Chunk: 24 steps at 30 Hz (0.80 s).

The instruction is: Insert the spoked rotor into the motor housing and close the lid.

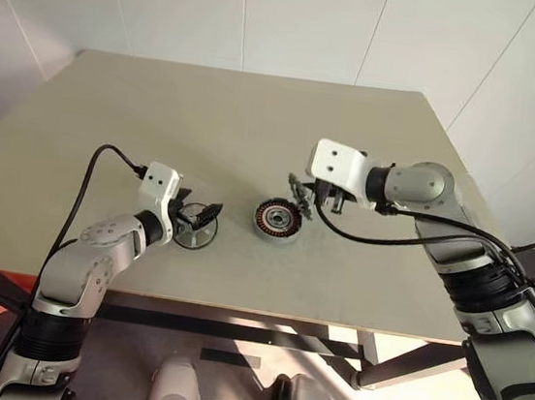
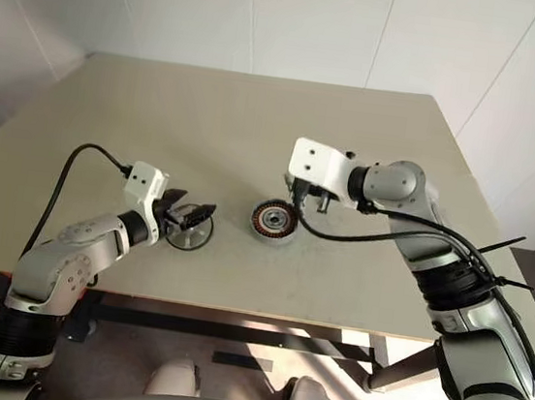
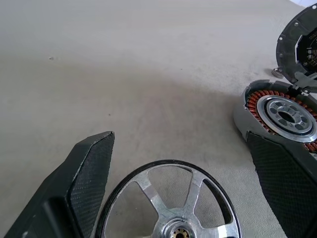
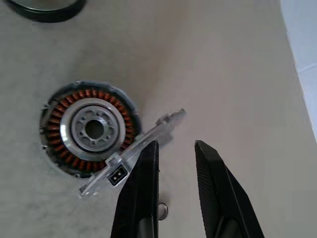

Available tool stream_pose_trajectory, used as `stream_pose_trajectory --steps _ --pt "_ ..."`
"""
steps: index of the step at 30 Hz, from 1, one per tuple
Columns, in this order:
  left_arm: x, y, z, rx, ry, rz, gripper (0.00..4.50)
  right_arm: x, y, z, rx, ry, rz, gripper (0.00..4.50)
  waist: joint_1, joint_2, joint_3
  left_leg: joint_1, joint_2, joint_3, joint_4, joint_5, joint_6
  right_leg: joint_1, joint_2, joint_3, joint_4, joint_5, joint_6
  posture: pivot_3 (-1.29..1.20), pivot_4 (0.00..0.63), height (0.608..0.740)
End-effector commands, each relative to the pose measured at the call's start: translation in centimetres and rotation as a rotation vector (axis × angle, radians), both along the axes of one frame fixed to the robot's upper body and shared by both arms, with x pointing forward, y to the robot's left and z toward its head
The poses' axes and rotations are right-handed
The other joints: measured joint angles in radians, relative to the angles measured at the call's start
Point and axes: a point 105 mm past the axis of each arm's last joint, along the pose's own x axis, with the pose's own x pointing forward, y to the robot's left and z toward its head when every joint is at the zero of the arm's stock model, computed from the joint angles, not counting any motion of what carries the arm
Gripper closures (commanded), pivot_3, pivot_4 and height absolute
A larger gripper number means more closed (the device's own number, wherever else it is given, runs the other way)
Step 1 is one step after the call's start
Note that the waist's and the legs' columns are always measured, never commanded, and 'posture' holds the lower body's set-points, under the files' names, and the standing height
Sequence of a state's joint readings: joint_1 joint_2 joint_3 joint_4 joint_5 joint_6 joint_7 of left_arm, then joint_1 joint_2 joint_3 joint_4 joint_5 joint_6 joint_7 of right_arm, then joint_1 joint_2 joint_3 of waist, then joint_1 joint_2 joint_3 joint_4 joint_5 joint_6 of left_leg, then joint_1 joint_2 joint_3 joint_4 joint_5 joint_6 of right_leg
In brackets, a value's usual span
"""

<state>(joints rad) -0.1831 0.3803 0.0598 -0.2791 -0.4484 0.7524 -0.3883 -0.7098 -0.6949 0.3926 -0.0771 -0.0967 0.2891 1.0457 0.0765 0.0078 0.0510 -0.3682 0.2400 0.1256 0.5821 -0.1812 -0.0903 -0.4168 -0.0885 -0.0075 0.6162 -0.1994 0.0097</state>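
**Housing uncovered, rotor waiting on the table**

The motor housing [image 4: 90,130] lies flat on the table [image 1: 258,121] with its copper windings and silver hub exposed. Its lid [image 4: 132,152] is seen edge-on in the right wrist view, standing tilted at the housing's rim — apparently swung up so that the cavity is left free for the insert. Whether it is hinged there or merely propped cannot be told.

The right tool [image 4: 176,145] hangs just above the lid's edge. Its two black fingers are parted by a narrow gap and nothing is pinched between them; one finger [image 4: 143,178] sits close against the lid, though contact cannot be confirmed.

The spoked rotor [image 3: 171,203] rests flat on the table, well to the left of the housing and apart from it. The left tool [image 1: 195,217] is held low over it with its fingers spread wide to either side of the ring — a stance that is judged to be readied for a grasp across the rim, not yet made.

The insertion is therefore judged to be the step still ahead, with the closing of the lid after it.
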Motion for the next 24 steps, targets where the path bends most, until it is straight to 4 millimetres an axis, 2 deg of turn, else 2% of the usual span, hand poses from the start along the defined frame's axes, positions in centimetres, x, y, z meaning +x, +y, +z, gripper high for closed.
stream_pose_trajectory --steps 1,4,8,16,18,21,24 --pt "0.4 -0.3 1.1 0.001 -0.043 -0.016 0.00 -1.0 -0.2 -0.7 -0.126 -0.030 0.117 3.23 0.001 0.000 0.000 0.000 0.000 0.000 0.000 0.000 0.000 0.000 0.000 0.000 0.001 0.000 0.000 0.00 0.000 0.740" --pt "0.3 -0.2 1.0 0.001 -0.043 -0.015 0.00 -0.9 -0.3 -1.2 -0.165 -0.047 0.142 3.23 0.000 0.000 0.000 0.000 0.000 0.000 0.001 0.000 0.000 0.000 0.000 0.000 0.003 0.000 0.000 0.00 0.000 0.740" --pt "0.0 -0.1 0.8 0.001 -0.038 -0.007 0.00 -1.7 0.6 -0.9 -0.146 -0.055 0.193 3.23 -0.004 0.000 0.000 0.000 0.000 0.000 0.001 0.000 0.000 0.000 0.000 0.001 0.005 0.000 0.000 0.00 0.000 0.740" --pt "-0.3 0.0 0.7 0.003 -0.031 -0.005 0.00 -4.4 1.8 0.6 -0.141 -0.086 0.324 3.23 -0.004 0.000 0.000 0.000 0.000 0.000 0.001 0.000 0.000 0.000 0.000 0.001 0.005 0.000 0.000 0.00 0.000 0.740" --pt "-0.3 0.1 0.6 0.003 -0.029 -0.005 0.00 -4.6 1.5 -0.1 -0.156 -0.066 0.326 3.23 -0.004 0.000 0.000 0.001 0.000 0.000 0.002 0.000 0.000 0.000 0.000 0.001 0.005 0.000 0.000 0.00 0.000 0.740" --pt "-0.4 0.1 0.6 0.005 -0.025 -0.007 0.00 -5.1 1.0 -2.3 -0.189 0.008 0.321 3.23 -0.001 -0.001 -0.001 0.002 0.000 0.000 0.002 0.001 0.000 0.002 0.000 0.001 0.005 0.000 0.000 0.00 0.000 0.740" --pt "-0.3 0.1 0.6 0.007 -0.024 -0.007 0.00 -4.3 0.4 -4.1 -0.217 0.037 0.271 3.23 -0.003 -0.001 -0.001 0.002 0.000 0.000 0.002 0.001 0.000 0.002 0.000 0.001 0.005 0.000 0.000 0.00 0.000 0.740"
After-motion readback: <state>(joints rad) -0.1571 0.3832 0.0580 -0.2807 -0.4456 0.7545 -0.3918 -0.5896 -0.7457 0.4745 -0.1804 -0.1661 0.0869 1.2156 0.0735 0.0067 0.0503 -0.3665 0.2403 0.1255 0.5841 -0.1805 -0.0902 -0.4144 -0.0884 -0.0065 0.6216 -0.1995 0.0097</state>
